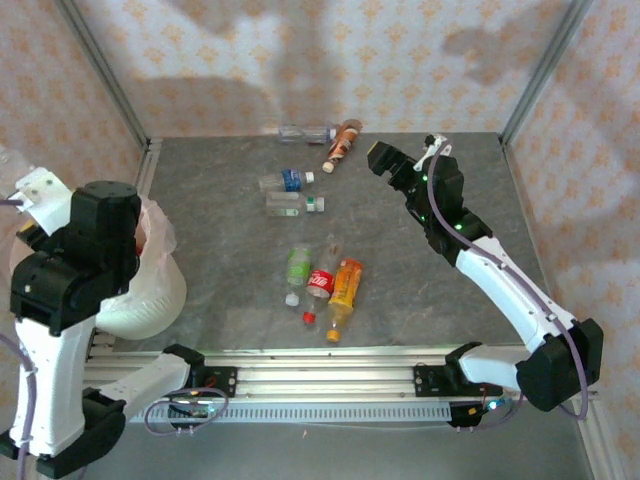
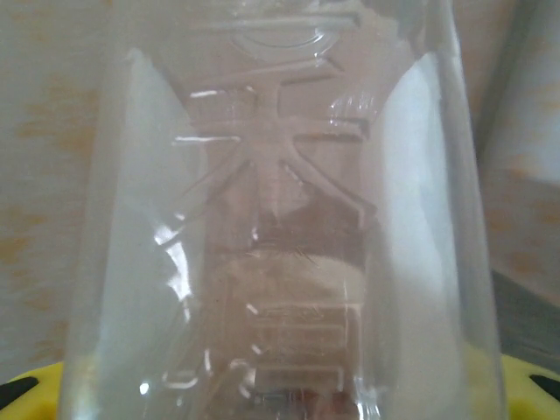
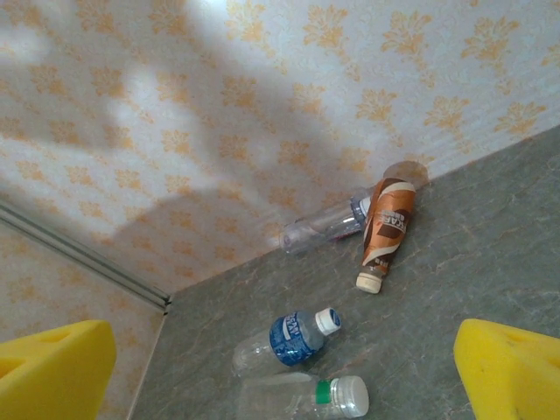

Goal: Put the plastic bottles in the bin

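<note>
Seven bottles, at least, lie loose on the tabletop (image 1: pixel 220 260), so by my judgement the job is about half done at best.

Near the top centre of the overhead view, a clear bottle (image 1: pixel 300 131) and a brown bottle (image 1: pixel 343 140) rest by the far wall. Just below them are a blue-label bottle (image 1: pixel 287 180) and a green-cap bottle (image 1: pixel 295 203). Lower, at the centre, a green-label bottle (image 1: pixel 297 266), a red-label bottle (image 1: pixel 320 283) and an orange bottle (image 1: pixel 345 285) lie side by side.

The bin (image 1: pixel 150 300) stands at the left edge, partly under my left arm. I cannot tell how many bottles are inside.

My left fingers (image 2: pixel 31 389) are clenched on a held bottle (image 2: pixel 280 219), clear and pressed up against the wrist camera. It looks ready to drop but is not yet in the bin.

My right fingers (image 3: pixel 52 372) are spread wide and grasp nothing. They hang above the far bottles, with the brown one nearest.
</note>
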